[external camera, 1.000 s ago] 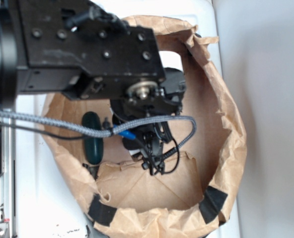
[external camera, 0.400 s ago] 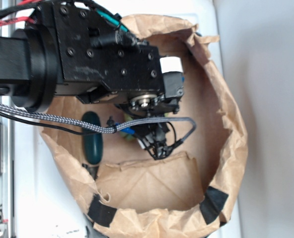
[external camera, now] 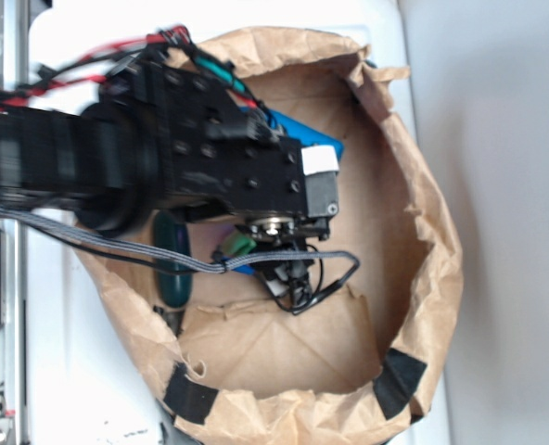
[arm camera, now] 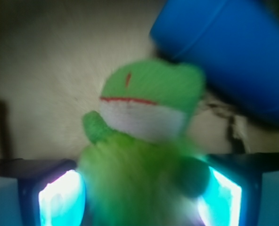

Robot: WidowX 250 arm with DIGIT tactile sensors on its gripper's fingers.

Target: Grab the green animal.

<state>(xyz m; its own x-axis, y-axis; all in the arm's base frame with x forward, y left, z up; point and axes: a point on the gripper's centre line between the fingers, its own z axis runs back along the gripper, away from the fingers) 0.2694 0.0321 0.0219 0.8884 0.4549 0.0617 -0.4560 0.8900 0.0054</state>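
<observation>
Wrist: green animal (arm camera: 146,155), no writing.

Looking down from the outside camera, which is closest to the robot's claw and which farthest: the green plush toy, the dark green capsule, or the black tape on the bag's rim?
1. Green plush toy, right at the gripper.
2. Dark green capsule, just to its left in the picture.
3. Black tape, at the bag's lower-right rim.

My end effector (arm camera: 139,188) down inside bag (external camera: 432,278). Animal (arm camera: 146,141) sits between my fingers (arm camera: 59,197), one each side. Bottle (arm camera: 229,52) behind animal, up to right. Capsule (external camera: 172,269) by bag's left wall.
</observation>
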